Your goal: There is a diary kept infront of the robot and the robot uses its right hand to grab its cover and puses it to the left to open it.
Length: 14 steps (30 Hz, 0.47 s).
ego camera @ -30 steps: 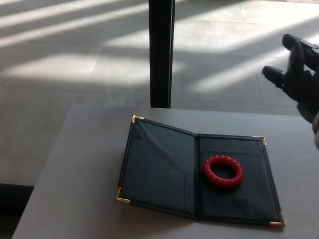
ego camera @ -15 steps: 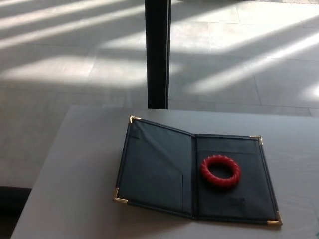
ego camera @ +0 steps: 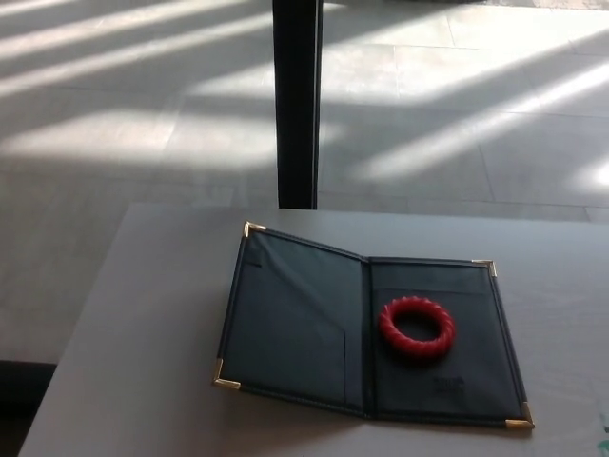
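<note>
Already open: diary [ego camera: 366, 333] flat on grey table [ego camera: 143, 362], cover folded out to the left, gold corners showing. Red ring [ego camera: 417, 327] resting on right inner panel. Neither hand in view; grip state impossible to tell. Opening step judged done; next move probably none, at most pressing cover flat.
</note>
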{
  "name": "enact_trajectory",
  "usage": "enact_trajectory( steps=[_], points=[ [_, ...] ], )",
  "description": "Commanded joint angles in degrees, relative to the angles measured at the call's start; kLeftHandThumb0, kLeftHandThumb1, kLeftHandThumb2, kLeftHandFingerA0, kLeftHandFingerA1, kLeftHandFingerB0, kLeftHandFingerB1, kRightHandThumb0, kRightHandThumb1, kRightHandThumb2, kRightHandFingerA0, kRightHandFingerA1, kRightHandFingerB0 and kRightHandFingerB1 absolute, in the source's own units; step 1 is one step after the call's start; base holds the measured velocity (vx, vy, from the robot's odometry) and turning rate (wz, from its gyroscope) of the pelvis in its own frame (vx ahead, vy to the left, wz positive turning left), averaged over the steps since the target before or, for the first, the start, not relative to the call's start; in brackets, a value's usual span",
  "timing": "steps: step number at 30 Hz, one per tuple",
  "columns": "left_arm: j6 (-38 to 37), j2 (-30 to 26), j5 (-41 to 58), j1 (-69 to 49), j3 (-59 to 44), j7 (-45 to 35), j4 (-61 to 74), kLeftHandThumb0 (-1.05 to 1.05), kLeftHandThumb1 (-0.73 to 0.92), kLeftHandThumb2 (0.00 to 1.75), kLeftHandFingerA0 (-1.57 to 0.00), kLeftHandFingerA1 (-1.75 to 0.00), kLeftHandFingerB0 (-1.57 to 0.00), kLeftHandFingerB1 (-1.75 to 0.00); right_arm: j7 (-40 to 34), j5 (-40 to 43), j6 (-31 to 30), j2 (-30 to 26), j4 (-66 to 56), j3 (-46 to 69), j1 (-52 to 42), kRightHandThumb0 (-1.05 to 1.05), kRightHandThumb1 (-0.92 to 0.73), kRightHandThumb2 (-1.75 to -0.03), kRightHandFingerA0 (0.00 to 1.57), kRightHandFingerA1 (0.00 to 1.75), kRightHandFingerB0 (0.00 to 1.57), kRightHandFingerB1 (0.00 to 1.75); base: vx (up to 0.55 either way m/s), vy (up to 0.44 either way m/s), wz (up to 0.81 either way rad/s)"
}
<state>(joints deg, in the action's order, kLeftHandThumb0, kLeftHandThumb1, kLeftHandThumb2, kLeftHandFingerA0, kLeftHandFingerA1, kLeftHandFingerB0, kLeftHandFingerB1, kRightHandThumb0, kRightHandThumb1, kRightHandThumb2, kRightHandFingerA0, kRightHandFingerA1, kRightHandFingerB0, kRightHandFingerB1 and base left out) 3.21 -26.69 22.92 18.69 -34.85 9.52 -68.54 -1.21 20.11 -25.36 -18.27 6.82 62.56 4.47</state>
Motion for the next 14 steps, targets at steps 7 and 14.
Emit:
enact_trajectory(
  steps=[7, 14],
  points=[
    [-1.04, 0.26, 0.8, -2.26, -1.29, 0.59, -0.19, -0.97, 0.91, 1.67, -0.57, -1.29, -0.05, -0.94, -5.54, -3.38, 21.62, 8.3, 9.57, -0.31, -6.47, -0.9, -0.7, -1.11, 0.6, 0.8, 0.49, 0.79, 0.0, 0.0, 0.0],
    [-1.13, 0.93, 1.15, -2.36, -1.56, -0.05, -0.38, -0.93, 0.91, 1.65, -0.42, -1.18, -0.03, -0.91, -4.96, 1.0, 16.8, 9.54, 11.66, -1.44, -5.27, -0.88, -0.92, -0.71, 0.62, 0.79, 0.44, 0.81, 0.0, 0.0, 0.0]
  ],
)
